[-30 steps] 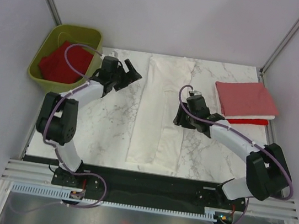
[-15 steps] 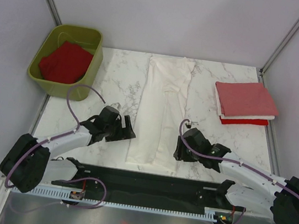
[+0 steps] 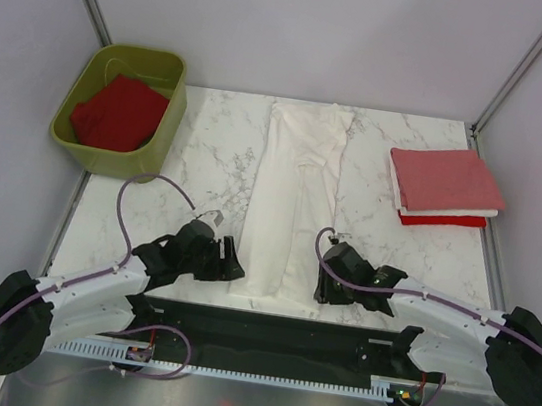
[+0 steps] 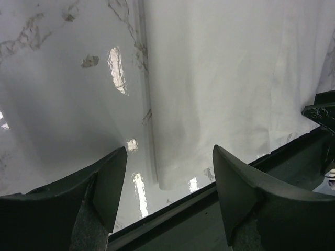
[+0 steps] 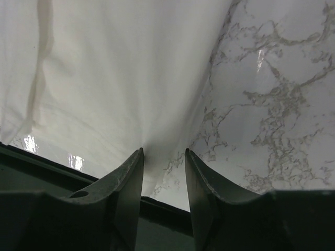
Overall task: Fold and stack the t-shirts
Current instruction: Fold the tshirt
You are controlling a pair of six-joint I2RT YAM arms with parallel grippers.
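**Item:** white t-shirt, laid as a long strip down the middle of the marble table, with its hem at the near edge.
**Handling, as I judge it:** soft, light and limp. It should sag and slide on the glossy top, so I would take it at both near corners.
**My left gripper**: jaws wide, empty, over the near left corner.
**My right gripper**: closing on the near right hem.
**Also present:** folded stack at far right; red t-shirt in the olive tub.
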